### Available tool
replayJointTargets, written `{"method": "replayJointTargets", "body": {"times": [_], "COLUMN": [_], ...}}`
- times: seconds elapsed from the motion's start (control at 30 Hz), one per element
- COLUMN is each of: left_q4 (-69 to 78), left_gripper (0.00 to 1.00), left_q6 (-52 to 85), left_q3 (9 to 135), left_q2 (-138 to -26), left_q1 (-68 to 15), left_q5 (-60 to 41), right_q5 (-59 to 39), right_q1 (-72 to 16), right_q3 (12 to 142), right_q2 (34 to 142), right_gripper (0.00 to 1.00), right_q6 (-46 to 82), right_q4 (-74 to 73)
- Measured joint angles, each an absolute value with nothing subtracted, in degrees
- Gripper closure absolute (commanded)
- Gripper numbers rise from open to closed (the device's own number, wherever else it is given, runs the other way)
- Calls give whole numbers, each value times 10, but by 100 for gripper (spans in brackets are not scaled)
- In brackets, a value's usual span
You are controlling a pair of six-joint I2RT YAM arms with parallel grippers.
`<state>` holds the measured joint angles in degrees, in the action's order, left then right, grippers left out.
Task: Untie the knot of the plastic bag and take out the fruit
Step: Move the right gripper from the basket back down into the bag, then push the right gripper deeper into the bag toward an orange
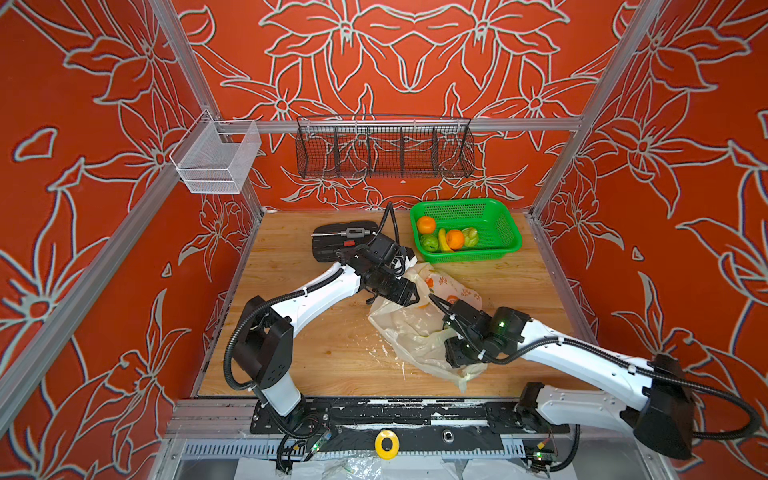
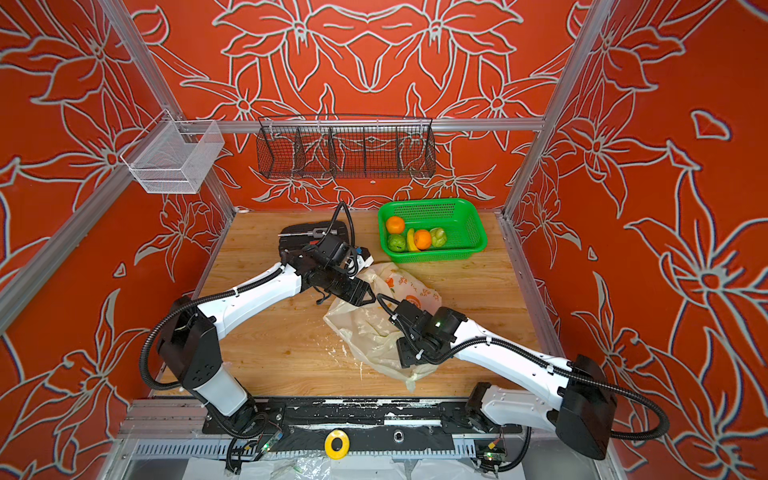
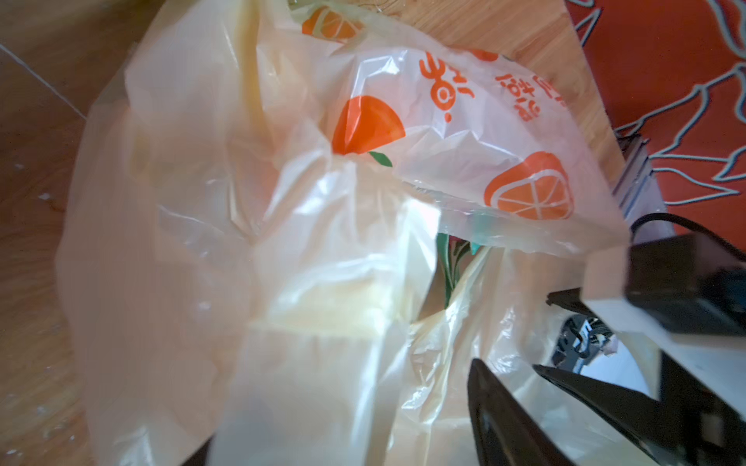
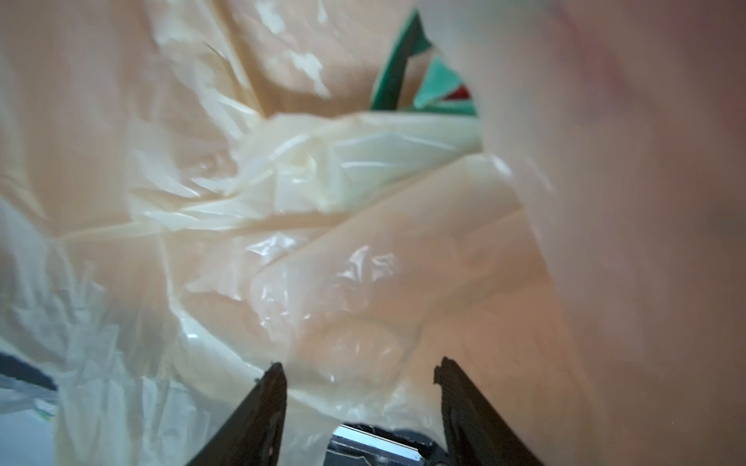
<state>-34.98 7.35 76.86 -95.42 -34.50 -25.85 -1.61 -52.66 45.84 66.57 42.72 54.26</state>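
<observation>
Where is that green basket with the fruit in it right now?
In both top views the green basket sits at the back right of the wooden table, just beyond the plastic bag and below the black wire rack on the wall.

i see a green basket (image 1: 505, 237) at the far right of the wooden tabletop (image 1: 328, 349), with a small banana (image 1: 444, 241) lying inside it. a black case (image 1: 328, 243) sits to its left. on the back rail hang a black wire rack (image 1: 384, 151) and a white mesh bin (image 1: 216, 162). a yellow button (image 1: 387, 444) sits at the near edge.
</observation>
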Motion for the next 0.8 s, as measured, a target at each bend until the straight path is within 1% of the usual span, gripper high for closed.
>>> {"method": "replayJointTargets", "body": {"times": [0.23, 0.47, 0.63, 0.8], "left_q4": [-349, -346, -346, -356], "left_gripper": [32, 32, 32, 32], "left_q6": [82, 87, 88, 88], "left_q3": [769, 769, 769, 769], "left_q2": [-954, -954, -954, -954], "left_q1": [-348, -363, -364, -364], "left_q5": [-285, -296, -289, -258], "right_q5": [15, 43, 43, 44], "right_q1": [-544, -547, -547, -547], "right_q3": [427, 459, 523, 554], "right_q2": [696, 681, 657, 657], "right_gripper": [37, 32, 31, 30], "right_q6": [475, 476, 457, 439], "right_q4": [585, 617, 593, 521]}}
